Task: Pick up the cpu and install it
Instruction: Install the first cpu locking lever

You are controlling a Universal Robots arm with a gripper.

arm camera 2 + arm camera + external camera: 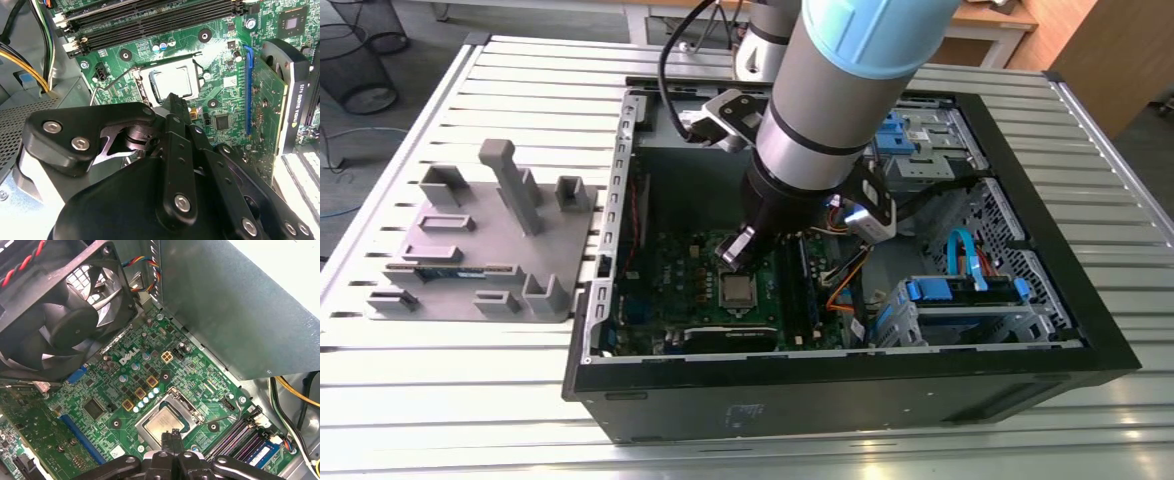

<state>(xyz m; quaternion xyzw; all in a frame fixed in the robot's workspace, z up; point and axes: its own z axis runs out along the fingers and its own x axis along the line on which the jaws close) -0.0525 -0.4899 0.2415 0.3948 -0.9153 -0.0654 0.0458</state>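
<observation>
Fingertips of the gripper (pixel 172 436) are pressed together, empty, just above the cpu (pixel 161 423), which lies in its socket on the motherboard (pixel 95 390). The first wrist view shows a black fan (pixel 60 315), the second wrist view a graphics card (pixel 295 95). In the exterior view, a grey fixture tray (pixel 480 240) lies beside the open case (pixel 1067 330).
</observation>
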